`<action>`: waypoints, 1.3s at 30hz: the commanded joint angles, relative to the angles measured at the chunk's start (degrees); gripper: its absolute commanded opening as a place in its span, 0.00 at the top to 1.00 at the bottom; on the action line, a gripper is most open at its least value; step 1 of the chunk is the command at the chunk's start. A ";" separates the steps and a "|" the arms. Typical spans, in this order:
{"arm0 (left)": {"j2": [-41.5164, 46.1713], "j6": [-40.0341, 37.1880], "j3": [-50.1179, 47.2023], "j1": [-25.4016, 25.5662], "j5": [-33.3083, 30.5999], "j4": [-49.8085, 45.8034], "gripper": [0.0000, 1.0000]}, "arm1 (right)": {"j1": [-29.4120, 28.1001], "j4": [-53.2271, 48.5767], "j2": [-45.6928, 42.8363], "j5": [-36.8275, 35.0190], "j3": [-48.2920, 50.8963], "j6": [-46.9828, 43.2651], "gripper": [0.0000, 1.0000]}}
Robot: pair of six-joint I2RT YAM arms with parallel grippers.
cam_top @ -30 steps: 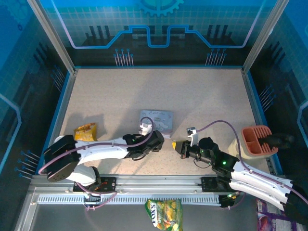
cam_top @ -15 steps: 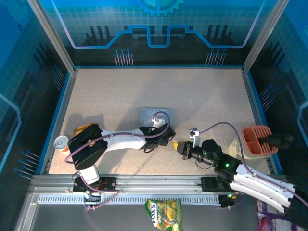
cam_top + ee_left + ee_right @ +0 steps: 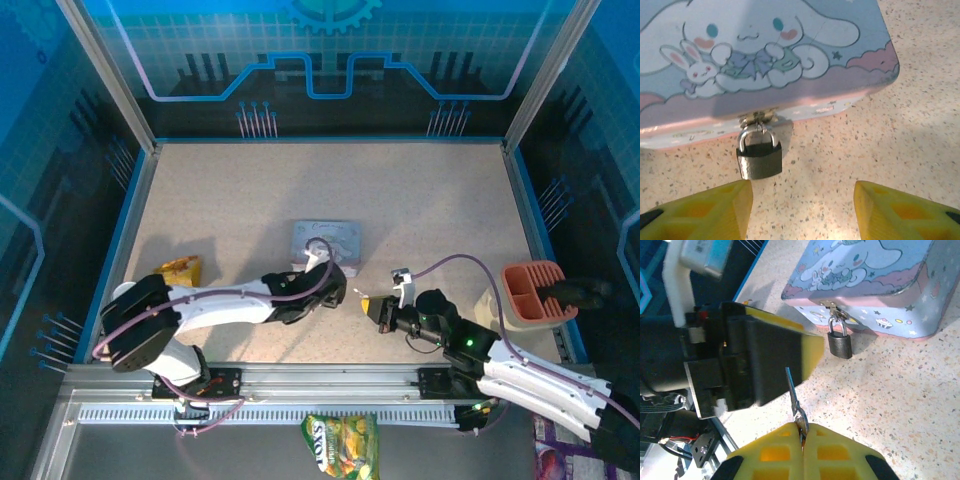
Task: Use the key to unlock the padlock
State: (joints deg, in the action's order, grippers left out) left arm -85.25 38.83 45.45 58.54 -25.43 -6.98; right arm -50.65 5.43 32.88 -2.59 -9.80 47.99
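Task is sitting approx. a third along. Padlock (image 3: 759, 157) is hanging at the tin's front, dark body twd the arms, shackle looping thru the hasp (image 3: 757, 119) on the front edge of the tin (image 3: 765, 50). Shackle is looking fully seated, so the lock is reading as not yet opened. Tin is resting near counter centre, just ahead of both arms.

Done, judging by the layout: key (image 3: 792, 390) is being pinched by the right tool (image 3: 802, 432), fingers pressed together on its bow, blade sticking out fwd & pointing roughly twd the lock. Tip is hanging apart from the lock w/ bare counter btwn them, so it isn't in the keyway. Keyway itself isn't showing; prob. on the lock's bottom face.

Left tool (image 3: 802, 205) is hovering low just in front of the lock, fingers spread apart w/ nothing btwn them, lock sitting just beyond the left finger & not touched. In the right wrist view its yellow finger is sitting just beside the lock, close to the key's line.

Left to do: left tool prob. clamping & steadying the lock body, then key going into the keyway, turning, shackle popping free.
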 commanded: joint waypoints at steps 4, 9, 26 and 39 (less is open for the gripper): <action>2.83 -2.15 -10.18 -6.01 10.89 15.85 0.40 | 0.49 1.25 0.08 0.13 -0.22 0.69 1.00; 0.63 -5.25 -9.99 -7.22 11.19 15.07 0.39 | 0.49 0.85 -0.36 0.00 -0.32 0.61 1.00; -9.05 1.85 -5.25 -9.64 12.66 15.22 0.43 | 0.42 1.49 -0.04 0.56 -0.22 1.02 1.00; -10.98 3.91 -3.85 -10.20 15.77 14.19 0.59 | 0.43 1.65 1.31 1.10 -0.67 1.04 1.00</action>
State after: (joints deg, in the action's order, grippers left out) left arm -94.59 41.45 40.49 48.36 -13.15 7.40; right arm -50.63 6.07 34.57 -2.09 -9.80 48.60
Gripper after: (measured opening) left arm 0.419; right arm 0.047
